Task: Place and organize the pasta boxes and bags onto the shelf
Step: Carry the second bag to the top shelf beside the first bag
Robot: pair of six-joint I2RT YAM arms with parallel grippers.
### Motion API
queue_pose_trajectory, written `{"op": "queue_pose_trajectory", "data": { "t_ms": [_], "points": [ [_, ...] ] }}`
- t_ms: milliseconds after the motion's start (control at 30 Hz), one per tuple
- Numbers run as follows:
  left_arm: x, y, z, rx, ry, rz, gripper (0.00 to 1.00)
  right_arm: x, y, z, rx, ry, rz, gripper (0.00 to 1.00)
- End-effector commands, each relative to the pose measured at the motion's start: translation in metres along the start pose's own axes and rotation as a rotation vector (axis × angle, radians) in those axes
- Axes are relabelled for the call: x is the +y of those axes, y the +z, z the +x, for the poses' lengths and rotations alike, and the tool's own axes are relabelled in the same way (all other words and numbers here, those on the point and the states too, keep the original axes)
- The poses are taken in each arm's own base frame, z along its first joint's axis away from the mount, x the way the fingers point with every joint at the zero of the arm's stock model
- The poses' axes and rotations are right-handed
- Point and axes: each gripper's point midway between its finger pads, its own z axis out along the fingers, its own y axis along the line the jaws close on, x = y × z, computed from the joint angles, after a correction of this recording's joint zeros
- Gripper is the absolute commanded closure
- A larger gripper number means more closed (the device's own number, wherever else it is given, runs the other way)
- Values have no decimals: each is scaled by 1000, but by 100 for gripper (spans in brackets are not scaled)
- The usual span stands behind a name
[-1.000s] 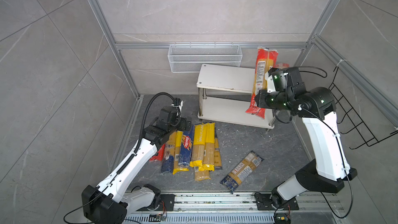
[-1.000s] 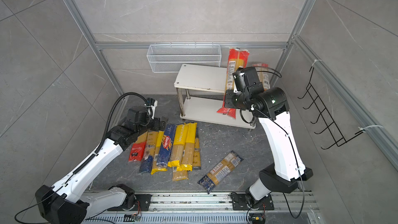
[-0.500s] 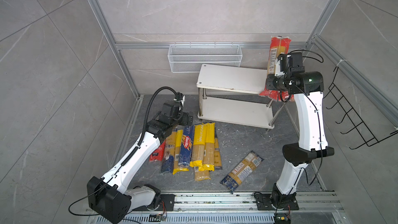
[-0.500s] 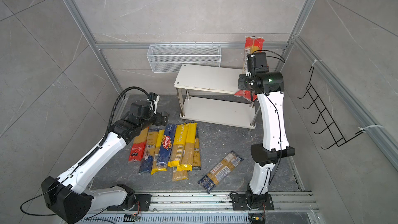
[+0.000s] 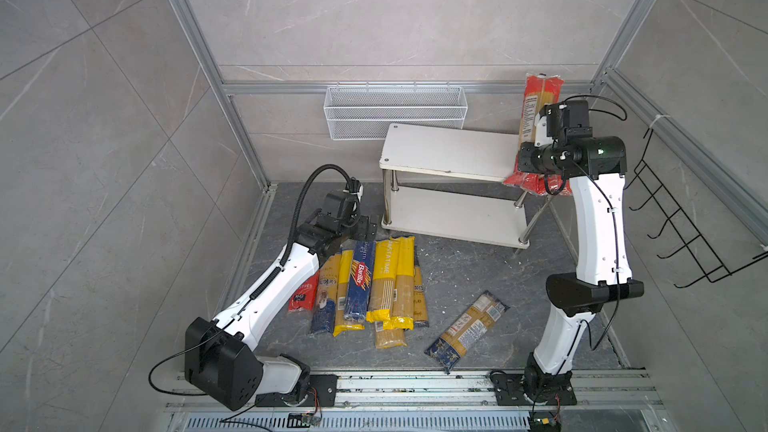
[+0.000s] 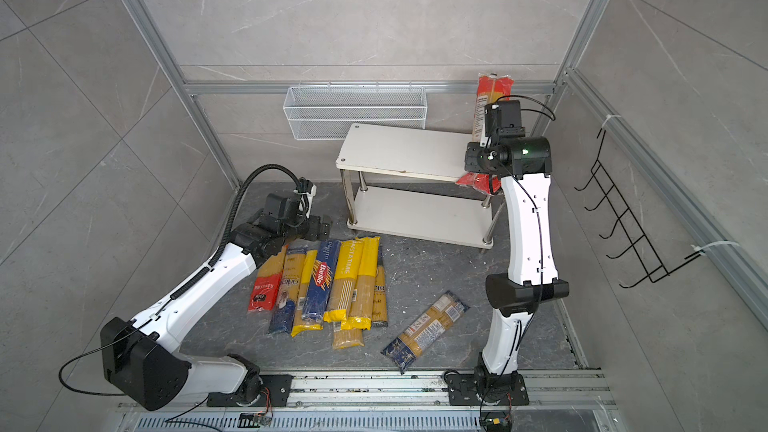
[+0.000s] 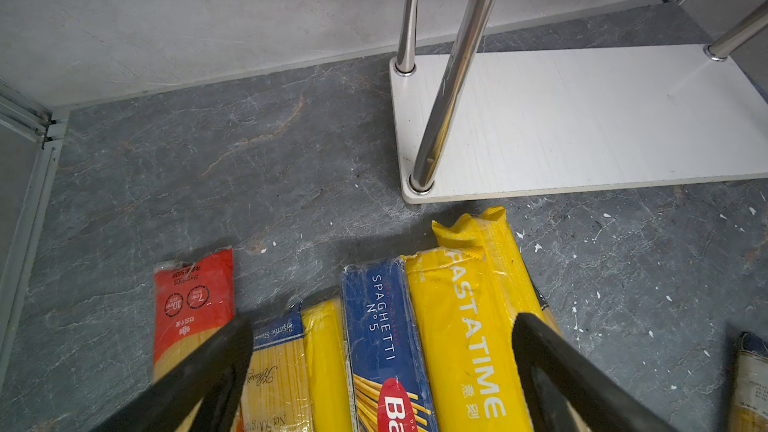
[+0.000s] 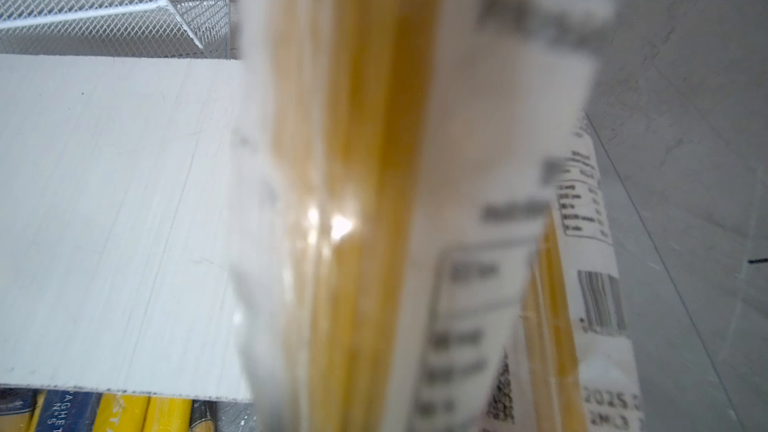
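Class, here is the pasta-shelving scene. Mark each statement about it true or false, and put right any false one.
1. The left gripper is shut on a pack. False: it is open and empty, above the row of packs on the floor.
2. The blue Barilla pack lies in that row. True.
3. A navy-ended pack lies apart from the row, at an angle. True.
4. The mesh basket holds pasta. False: it is empty.
5. The red-ended pack is at the left end of the shelf. False: it is at the right end.

Top views look steeply down (nearly identical); wrist views near shelf (image 7: 582,118).
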Motion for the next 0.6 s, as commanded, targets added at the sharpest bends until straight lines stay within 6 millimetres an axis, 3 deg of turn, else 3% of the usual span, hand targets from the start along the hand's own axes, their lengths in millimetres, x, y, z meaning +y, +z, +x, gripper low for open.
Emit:
{"op": "queue_pose_trajectory", "data": {
  "t_ms": [0,67,267,567],
  "points": [
    [-2,-8,-22,-61,16,2,0,-2,-1,-27,-106,22,9,46],
    [-2,-8,-21,-60,21,2,0,-2,4,-26,-99,26,13,38],
    [0,-9,-20,-60,40,-10,0,0,4,-29,-108,48,1,36],
    [1,-9,-20,-62,68,-16,0,2,-29,-39,-170,84,-47,32]
  ]
}}
